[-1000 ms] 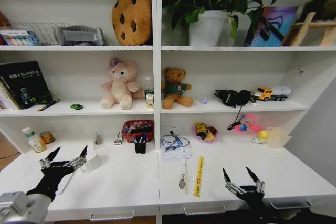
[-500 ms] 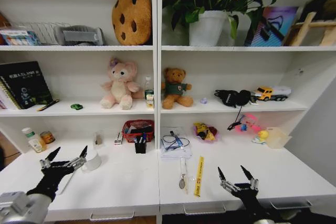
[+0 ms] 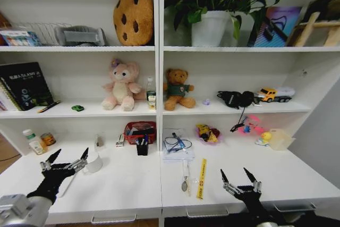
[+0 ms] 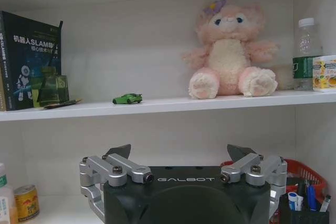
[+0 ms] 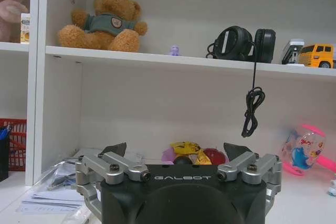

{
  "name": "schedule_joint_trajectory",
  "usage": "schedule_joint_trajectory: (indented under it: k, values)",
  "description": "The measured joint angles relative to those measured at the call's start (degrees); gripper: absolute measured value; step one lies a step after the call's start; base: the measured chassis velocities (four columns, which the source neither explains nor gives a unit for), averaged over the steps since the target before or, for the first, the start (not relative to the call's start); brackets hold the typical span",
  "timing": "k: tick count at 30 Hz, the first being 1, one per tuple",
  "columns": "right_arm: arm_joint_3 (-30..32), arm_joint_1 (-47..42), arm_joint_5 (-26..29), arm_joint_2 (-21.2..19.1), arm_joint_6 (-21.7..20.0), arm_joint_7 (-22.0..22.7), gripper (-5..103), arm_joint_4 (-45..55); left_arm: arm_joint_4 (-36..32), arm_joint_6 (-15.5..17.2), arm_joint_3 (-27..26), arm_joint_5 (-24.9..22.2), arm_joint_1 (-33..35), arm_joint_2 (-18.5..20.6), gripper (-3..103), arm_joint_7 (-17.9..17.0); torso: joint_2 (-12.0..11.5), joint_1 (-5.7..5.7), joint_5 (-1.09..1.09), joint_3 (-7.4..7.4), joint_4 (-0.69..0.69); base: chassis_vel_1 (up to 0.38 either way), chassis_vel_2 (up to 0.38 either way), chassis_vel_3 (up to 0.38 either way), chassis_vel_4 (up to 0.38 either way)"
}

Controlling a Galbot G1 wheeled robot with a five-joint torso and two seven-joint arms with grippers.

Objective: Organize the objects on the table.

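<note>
Table [image 3: 122, 187] white (drawers below), cluttered, tiny green car [image 4: 127, 98] shelved

The pens [image 4: 307, 196] in their black cup [image 4: 299, 214] are wholly in view.

Home study or office nook: white built-in shelving over a long white desk [image 3: 133, 184] with drawers. Shelves hold books [image 3: 24, 84], plush toys [image 3: 121, 85], potted plant [image 3: 212, 3], headphones [image 3: 236, 98]; pens [image 3: 142, 141] and papers [image 3: 177, 150] on the desk.
</note>
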Motion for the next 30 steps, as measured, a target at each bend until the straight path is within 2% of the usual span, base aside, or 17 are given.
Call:
schedule_joint_trajectory:
  k: [5, 6, 8, 10, 11, 13, 14, 18, 22, 23, 25, 27, 30]
  values:
    - [0.0, 0.0, 0.03, 0.0, 0.0, 0.0, 100, -0.03, 0.0, 0.0, 0.0, 0.0, 0.0, 0.0, 100, 0.0, 0.0, 0.0, 0.01, 0.0, -0.01, 0.139, 0.128, -0.143, -0.127]
    - [0.0, 0.0, 0.03, 0.0, 0.0, 0.0, 100, -0.03, 0.0, 0.0, 0.0, 0.0, 0.0, 0.0, 100, 0.0, 0.01, -0.01, -0.06, -0.01, -0.02, 0.185, 0.189, -0.164, -0.186]
    - [0.0, 0.0, 0.03, 0.0, 0.0, 0.0, 100, -0.03, 0.0, 0.0, 0.0, 0.0, 0.0, 0.0, 100, 0.0, 0.01, -0.01, -0.07, -0.01, -0.01, 0.233, 0.241, -0.213, -0.186]
    - [0.0, 0.01, 0.03, 0.0, 0.0, 0.0, 100, -0.04, 0.0, 0.0, 0.0, 0.0, 0.0, 0.0, 100, 0.0, 0.0, -0.01, 0.04, 0.0, 0.02, 0.221, 0.236, -0.235, -0.232]
    - [-0.01, 0.0, 0.03, 0.0, 0.0, 0.0, 100, -0.04, 0.01, 0.0, 0.0, 0.0, 0.0, 0.0, 100, 0.0, 0.0, -0.01, -0.05, 0.0, 0.02, 0.209, 0.235, -0.197, -0.223]
    - [0.01, 0.0, 0.03, 0.0, 0.01, 0.0, 100, -0.03, 0.0, 0.0, 0.0, 0.0, 0.0, 0.0, 100, 0.0, 0.0, -0.01, -0.09, -0.01, -0.02, 0.209, 0.235, -0.197, -0.245]
    - [0.0, 0.0, 0.03, 0.0, 0.01, 0.0, 100, -0.04, -0.01, 0.0, 0.0, 0.0, 0.0, 0.0, 100, 0.0, 0.01, -0.01, 0.02, -0.01, -0.04, 0.25, 0.239, -0.258, -0.268]
    - [0.0, 0.0, 0.04, 0.0, 0.01, 0.0, 100, -0.04, 0.0, 0.0, 0.0, 0.0, 0.0, 0.0, 100, 0.0, 0.0, 0.0, -0.01, 0.0, 0.02, 0.28, 0.262, -0.302, -0.269]
    - [0.01, -0.01, 0.04, 0.01, 0.01, 0.0, 100, -0.04, 0.0, 0.0, 0.0, 0.0, 0.0, 0.0, 100, -0.01, 0.01, -0.02, -0.01, -0.01, -0.04, 0.306, 0.335, -0.347, -0.314]
    - [0.01, 0.0, 0.04, -0.01, 0.01, 0.0, 100, -0.04, -0.01, 0.0, 0.0, 0.0, 0.0, 0.0, 100, 0.01, 0.0, -0.01, -0.01, 0.0, 0.02, 0.37, 0.352, -0.355, -0.345]
    - [-0.01, 0.01, 0.04, 0.0, 0.01, -0.01, 100, -0.05, 0.0, 0.0, 0.0, 0.0, 0.0, 0.0, 100, 0.0, -0.01, 0.01, 0.0, 0.0, 0.0, 0.363, 0.364, -0.355, -0.352]
    - [0.02, -0.01, 0.04, 0.0, 0.02, -0.01, 100, -0.04, 0.0, 0.0, 0.0, 0.0, 0.0, 0.0, 100, 0.0, 0.02, -0.01, -0.08, -0.01, -0.01, 0.356, 0.379, -0.363, -0.372]
    - [0.0, -0.01, 0.04, 0.01, 0.02, -0.01, 100, -0.04, -0.01, 0.0, 0.0, 0.0, 0.0, 0.0, 100, 0.0, 0.03, -0.03, -0.03, -0.03, -0.04, 0.393, 0.377, -0.384, -0.381]
